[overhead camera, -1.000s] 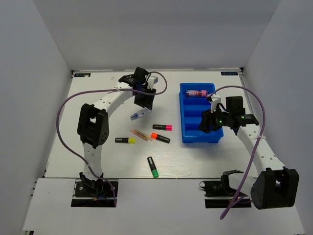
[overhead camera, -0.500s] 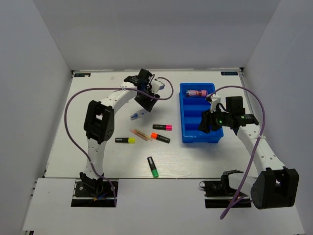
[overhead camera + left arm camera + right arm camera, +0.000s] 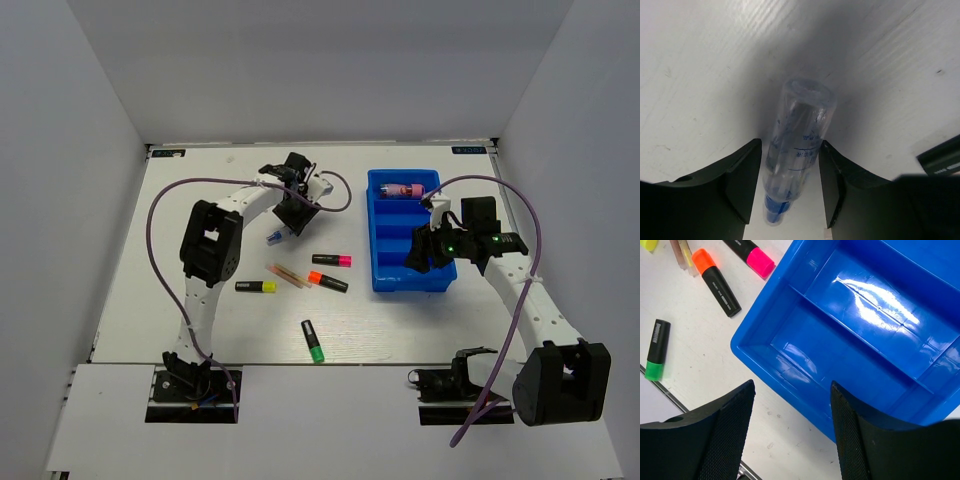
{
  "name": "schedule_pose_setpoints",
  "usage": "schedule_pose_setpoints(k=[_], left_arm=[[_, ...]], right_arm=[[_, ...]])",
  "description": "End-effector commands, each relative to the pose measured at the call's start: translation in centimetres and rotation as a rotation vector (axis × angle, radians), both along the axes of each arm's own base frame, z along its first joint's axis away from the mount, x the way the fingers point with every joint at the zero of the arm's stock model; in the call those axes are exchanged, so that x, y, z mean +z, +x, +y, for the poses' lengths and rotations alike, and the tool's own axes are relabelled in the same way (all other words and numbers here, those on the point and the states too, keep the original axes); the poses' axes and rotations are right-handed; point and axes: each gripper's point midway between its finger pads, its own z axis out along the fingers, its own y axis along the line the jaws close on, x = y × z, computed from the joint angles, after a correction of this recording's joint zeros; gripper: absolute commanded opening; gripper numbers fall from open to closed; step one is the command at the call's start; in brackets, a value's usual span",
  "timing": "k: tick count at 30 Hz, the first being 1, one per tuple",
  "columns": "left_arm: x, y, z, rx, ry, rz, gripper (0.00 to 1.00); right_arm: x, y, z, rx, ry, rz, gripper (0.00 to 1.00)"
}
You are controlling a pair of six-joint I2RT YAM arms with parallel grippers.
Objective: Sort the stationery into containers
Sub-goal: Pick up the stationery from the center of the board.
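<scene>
The clear-blue pen [image 3: 800, 135] lies on the white table between my left gripper's [image 3: 789, 192] open fingers, with a small gap on each side. From above, my left gripper [image 3: 288, 218] stands over the pen [image 3: 272, 238], whose blue tip pokes out. The blue bin [image 3: 380, 262] sits at right, with a pink tube [image 3: 403, 190] in its far compartment. My right gripper [image 3: 425, 250] hangs open and empty above the bin's near left corner [image 3: 760, 350]. Highlighters lie loose: pink cap [image 3: 331, 260], orange [image 3: 328, 281], yellow [image 3: 256, 287], green [image 3: 313, 341]. Thin tan sticks [image 3: 287, 274] lie among them.
The right wrist view shows the orange highlighter [image 3: 717, 282], pink highlighter [image 3: 752, 255] and green highlighter [image 3: 656, 350] left of the bin, the green one near the table's front edge. A black object's edge [image 3: 940, 155] lies right of the pen. White walls enclose the table.
My left arm has swung its elbow rightward and the gripper has come down around the clear-blue pen. The right arm has not moved.
</scene>
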Motion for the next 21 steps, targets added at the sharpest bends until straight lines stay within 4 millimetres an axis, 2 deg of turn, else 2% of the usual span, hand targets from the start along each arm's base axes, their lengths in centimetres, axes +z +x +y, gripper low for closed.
schedule_pose_setpoints(k=[1,3,6,7,8,9,11,13,14,15,16,17,19,20,21], left_arm=[[0.3,0.2,0.8,0.002,0.023,-0.043,0.59],[-0.5,-0.4,1.5,0.002,0.063,-0.043,0.59],[-0.9,-0.5,1.5,0.010,0.057,-0.049,0.45],[-0.7,-0.3,1.9,0.024,0.075,-0.059,0.36],[-0.3,-0.2,1.8,0.036,0.069,-0.063,0.19],[0.0,-0.1,1.7,0.046,0.061,-0.070,0.11],[2.0,0.3,1.0,0.089,0.006,-0.093,0.00],[5.2,0.6,-0.7,0.107,-0.101,-0.112,0.00],[7.0,0.6,-1.5,0.137,-0.154,-0.128,0.00],[9.1,0.0,-2.9,0.118,-0.232,-0.128,0.00],[10.4,-0.1,-3.6,0.110,-0.275,-0.137,0.00],[14.0,-0.1,-5.2,0.100,-0.366,-0.207,0.00],[14.8,-1.4,-6.9,0.030,-0.429,-0.206,0.00],[17.4,-1.6,-9.3,-0.031,-0.490,-0.293,0.00],[18.2,-2.1,-9.8,-0.059,-0.505,-0.322,0.00]], right_arm=[[0.8,0.4,0.0,0.003,0.002,-0.016,0.65],[0.9,0.4,0.0,0.002,0.004,-0.017,0.65],[1.0,0.4,0.0,-0.002,0.007,-0.021,0.65],[1.1,0.4,0.0,-0.001,0.008,-0.024,0.65],[1.1,0.3,0.0,-0.001,0.007,-0.024,0.65],[1.0,0.3,0.0,-0.002,0.006,-0.020,0.65],[1.3,0.4,0.0,-0.003,0.009,-0.031,0.65],[1.2,0.4,-0.1,-0.006,0.008,-0.037,0.53],[1.3,0.3,-0.1,-0.003,0.006,-0.042,0.44],[1.1,0.2,0.2,0.008,0.005,-0.039,0.23],[1.3,0.5,-0.2,-0.010,-0.002,-0.058,0.14],[1.2,0.5,-0.3,-0.012,-0.003,-0.056,0.11],[1.3,0.7,-0.6,-0.024,-0.014,-0.071,0.21],[1.3,0.7,-0.6,-0.024,-0.016,-0.075,0.32],[1.4,0.7,-0.6,-0.027,-0.019,-0.082,0.42]])
